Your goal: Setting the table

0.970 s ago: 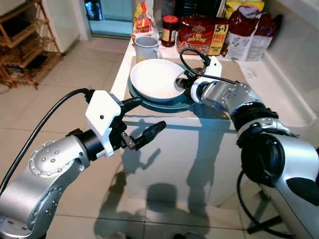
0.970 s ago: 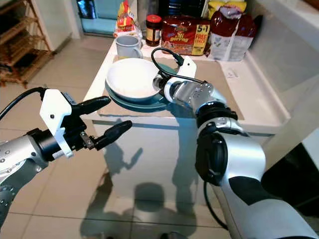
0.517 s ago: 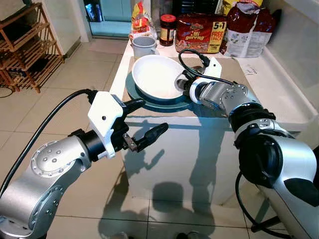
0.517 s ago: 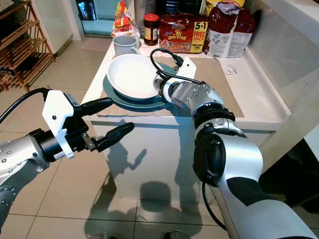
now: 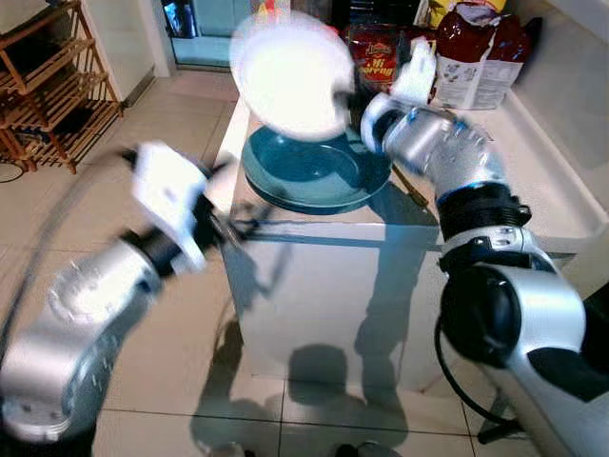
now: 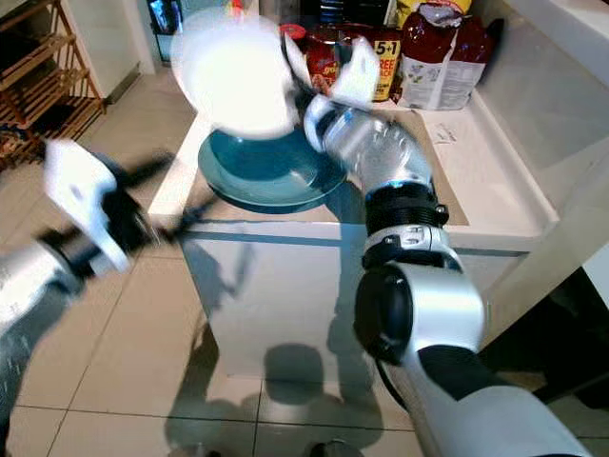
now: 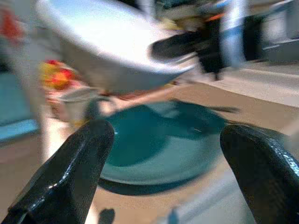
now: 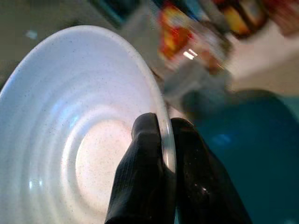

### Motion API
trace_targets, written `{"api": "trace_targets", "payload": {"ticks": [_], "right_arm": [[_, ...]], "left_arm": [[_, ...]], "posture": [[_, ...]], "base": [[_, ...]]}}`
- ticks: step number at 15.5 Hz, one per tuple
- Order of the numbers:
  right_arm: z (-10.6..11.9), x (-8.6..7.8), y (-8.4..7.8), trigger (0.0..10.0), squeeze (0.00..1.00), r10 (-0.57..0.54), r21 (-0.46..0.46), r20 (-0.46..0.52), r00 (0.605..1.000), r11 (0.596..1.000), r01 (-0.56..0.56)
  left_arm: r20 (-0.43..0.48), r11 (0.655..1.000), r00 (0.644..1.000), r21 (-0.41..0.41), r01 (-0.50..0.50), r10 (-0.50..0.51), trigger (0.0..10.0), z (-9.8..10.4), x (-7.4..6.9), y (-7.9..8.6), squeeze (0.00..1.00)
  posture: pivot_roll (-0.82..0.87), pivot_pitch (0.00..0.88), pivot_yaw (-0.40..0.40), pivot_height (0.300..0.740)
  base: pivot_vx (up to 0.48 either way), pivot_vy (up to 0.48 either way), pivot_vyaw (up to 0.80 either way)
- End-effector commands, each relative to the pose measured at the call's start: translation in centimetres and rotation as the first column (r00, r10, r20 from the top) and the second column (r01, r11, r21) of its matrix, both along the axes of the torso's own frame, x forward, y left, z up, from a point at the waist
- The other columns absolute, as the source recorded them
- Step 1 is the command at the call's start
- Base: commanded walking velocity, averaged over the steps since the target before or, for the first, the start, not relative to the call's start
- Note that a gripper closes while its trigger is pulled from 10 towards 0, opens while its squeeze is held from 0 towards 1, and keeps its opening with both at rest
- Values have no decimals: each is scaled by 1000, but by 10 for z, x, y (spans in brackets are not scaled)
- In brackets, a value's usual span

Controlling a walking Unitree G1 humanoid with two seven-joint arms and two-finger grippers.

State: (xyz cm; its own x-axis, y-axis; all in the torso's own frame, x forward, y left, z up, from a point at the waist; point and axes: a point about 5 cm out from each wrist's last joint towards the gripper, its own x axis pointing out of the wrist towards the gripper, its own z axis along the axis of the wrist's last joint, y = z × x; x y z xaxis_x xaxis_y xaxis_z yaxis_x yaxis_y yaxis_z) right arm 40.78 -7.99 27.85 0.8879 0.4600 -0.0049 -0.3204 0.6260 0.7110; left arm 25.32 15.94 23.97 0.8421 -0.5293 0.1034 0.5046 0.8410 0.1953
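Note:
A white bowl (image 5: 285,76) hangs tilted and blurred above the teal plate (image 5: 319,173) on the counter. My right gripper (image 8: 166,140) is shut on the bowl's rim, one finger inside and one outside; in the left eye view it sits at the bowl's right edge (image 5: 344,95). The plate lies bare on a tan mat near the counter's front left corner. My left gripper (image 7: 168,133) is open, its fingers (image 7: 79,163) wide apart, held off the counter's left front corner (image 5: 224,211) and facing the plate (image 7: 159,144), touching nothing.
A grey mug (image 7: 77,100) stands behind the plate. Food packs (image 5: 376,57) and a red bag (image 5: 476,48) line the back of the white counter (image 5: 533,181). A wooden rack (image 5: 48,86) stands at the far left on the tiled floor (image 5: 143,381).
My right gripper has lifted the white bowl off the teal plate. My left arm has moved slightly left, toward the counter's front left corner, and is blurred.

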Motion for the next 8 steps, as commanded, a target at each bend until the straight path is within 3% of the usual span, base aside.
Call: {"api": "trace_targets", "payload": {"ticks": [1,3,4,5,8], "right_arm": [[12,-6,-8,0,0,-5,50,62,998,999,2],[17,-18,-15,0,0,-31,40,164,986,999,25],[15,-27,-20,0,0,-54,-19,238,970,998,61],[13,-40,-24,10000,0,-58,-53,318,946,995,79],[4,-67,-24,10000,0,2,-155,412,911,985,68]], "left_arm": [[-10,998,997,7,-70,70,10000,-1,5,7,0],[2,995,995,-3,-101,101,10000,-3,5,7,0],[1,993,993,-14,-117,118,10000,-5,3,5,0],[-13,991,991,-34,-130,130,10000,-10,0,4,0],[-42,991,991,-30,-127,126,10000,-19,-6,-1,0]], "posture": [[57,11,-41,740],[65,16,-59,740],[60,23,-66,740],[52,26,-68,740],[51,17,-62,740]], "base": [[0,0,0],[0,0,0],[0,0,0],[0,0,0],[0,0,0]]}}
